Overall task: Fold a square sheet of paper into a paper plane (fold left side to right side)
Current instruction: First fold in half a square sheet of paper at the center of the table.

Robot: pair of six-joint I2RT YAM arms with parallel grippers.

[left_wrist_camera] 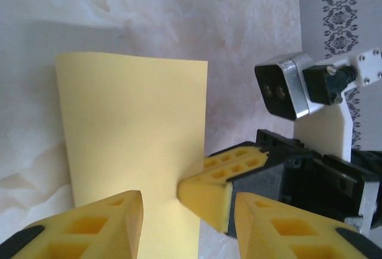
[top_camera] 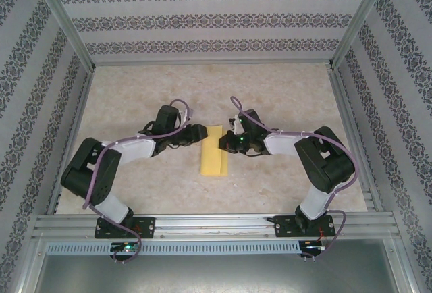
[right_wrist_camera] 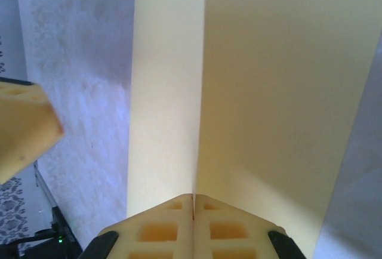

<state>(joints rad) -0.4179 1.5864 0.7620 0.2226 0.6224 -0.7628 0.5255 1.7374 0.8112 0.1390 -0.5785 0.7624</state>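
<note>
The square sheet of paper (top_camera: 214,151) is yellow and lies doubled over into a narrow upright rectangle at the table's middle; it has a rectangle's form, not a paper plane's. My right gripper (top_camera: 227,143) is shut on the sheet's right edge, fingers pressed together (right_wrist_camera: 192,211), with one layer of the paper (right_wrist_camera: 280,110) rising from the pinch. My left gripper (top_camera: 200,133) stands open at the sheet's left side. In the left wrist view its jaws (left_wrist_camera: 188,202) straddle the paper (left_wrist_camera: 131,133), and the right gripper's fingertips (left_wrist_camera: 206,193) bite the edge between them.
The tabletop (top_camera: 135,97) is pale and mottled, fenced by metal rails and patterned walls (top_camera: 202,19). Both arms lean inward, their grippers a few centimetres apart over the paper. The right wrist's camera (left_wrist_camera: 280,89) sits close to the left fingers.
</note>
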